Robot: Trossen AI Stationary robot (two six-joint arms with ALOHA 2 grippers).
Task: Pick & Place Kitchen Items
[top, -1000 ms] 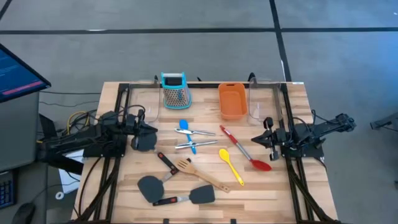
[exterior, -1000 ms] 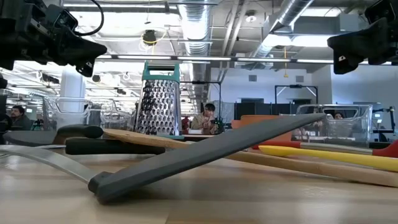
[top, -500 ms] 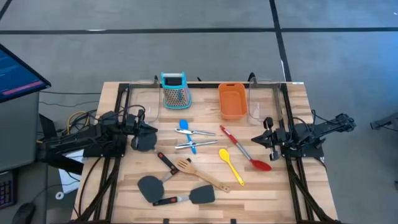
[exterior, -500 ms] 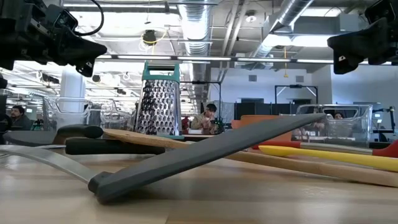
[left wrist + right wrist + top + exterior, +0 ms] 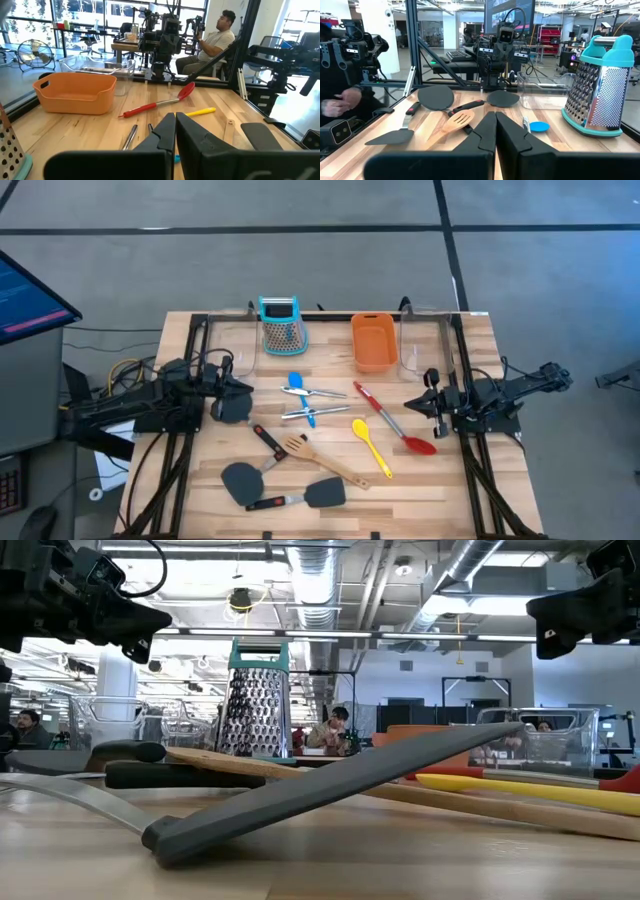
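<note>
Across the surface lie light, stiff utensils; the red spoon looks slippery, best pinched mid-handle. Left pincer and right pincer hover pressed together, empty.

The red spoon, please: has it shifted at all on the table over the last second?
No. In the high view the red spoon lies as before, handle end just below the orange tub, bowl beside the right end effector.
</note>
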